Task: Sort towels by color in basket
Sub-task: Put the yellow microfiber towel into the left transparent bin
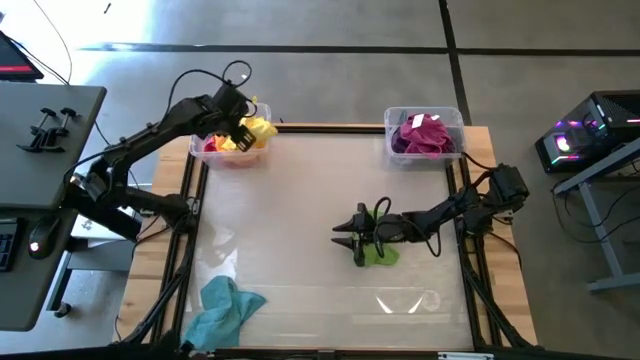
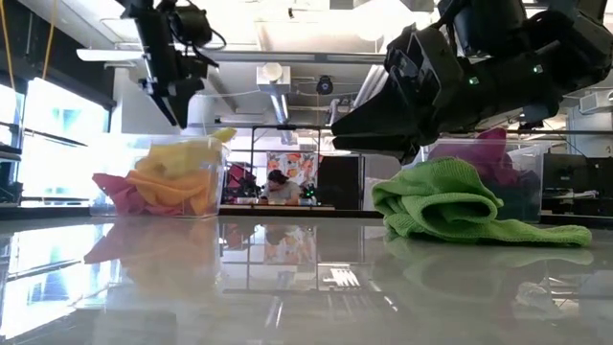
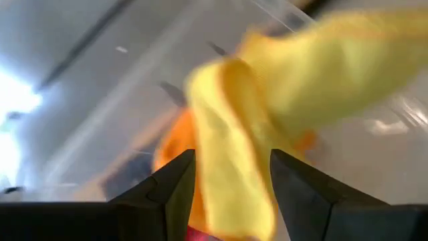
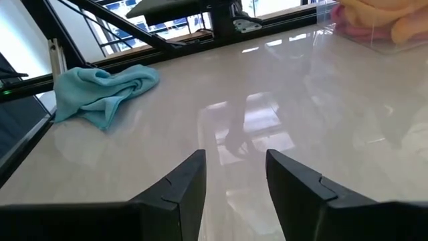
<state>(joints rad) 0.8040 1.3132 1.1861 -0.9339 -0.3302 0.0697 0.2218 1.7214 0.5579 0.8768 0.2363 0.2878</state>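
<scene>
My left gripper hangs open over the far-left clear bin. The yellow towel lies on top of orange and pink cloths there, just below the fingertips. My right gripper is open and points toward the table's left. It hovers low over the lime green towel, which lies bunched on the table under the gripper's body. The teal towel lies crumpled by the near-left edge. Magenta and purple towels fill the far-right bin.
Both bins sit at the table's far edge, left and right. A black frame runs along the table's sides. Bare tabletop lies between the bins, the lime towel and the teal towel. A person shows far behind the table in the low view.
</scene>
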